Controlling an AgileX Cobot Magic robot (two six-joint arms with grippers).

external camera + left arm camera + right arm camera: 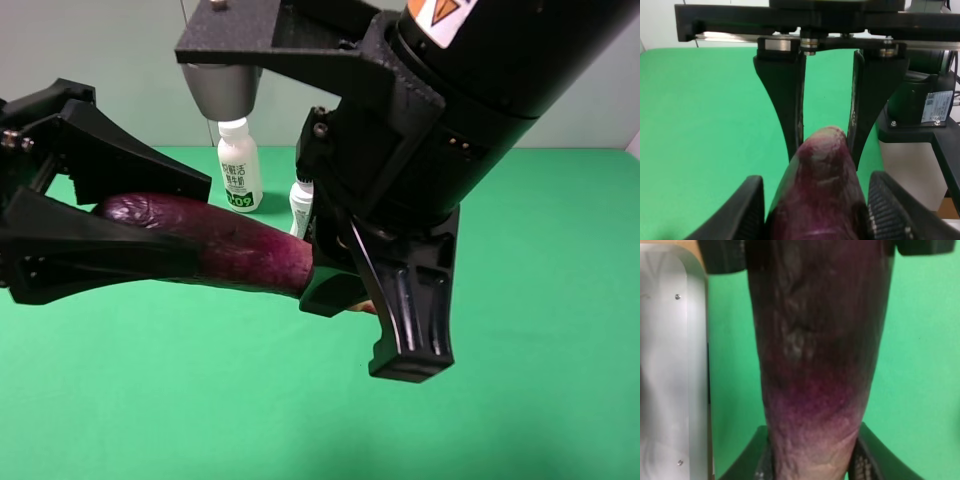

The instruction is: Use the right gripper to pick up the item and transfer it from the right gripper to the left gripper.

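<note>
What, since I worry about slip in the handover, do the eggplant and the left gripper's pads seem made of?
The eggplant looks like real vegetable skin: glossy purple, wrinkled; a replica can't be excluded. The pads of the left gripper look like matte black rubber or plastic, finely ribbed.

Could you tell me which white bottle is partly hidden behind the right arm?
The lower white bottle, only a strip of its left side showing; the green-labelled bottle stands in plain view.

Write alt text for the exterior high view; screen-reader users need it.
A dark-purple eggplant is held above a green table by two black grippers, the left gripper at one end, the right gripper at the other. Two white bottles stand behind.
</note>
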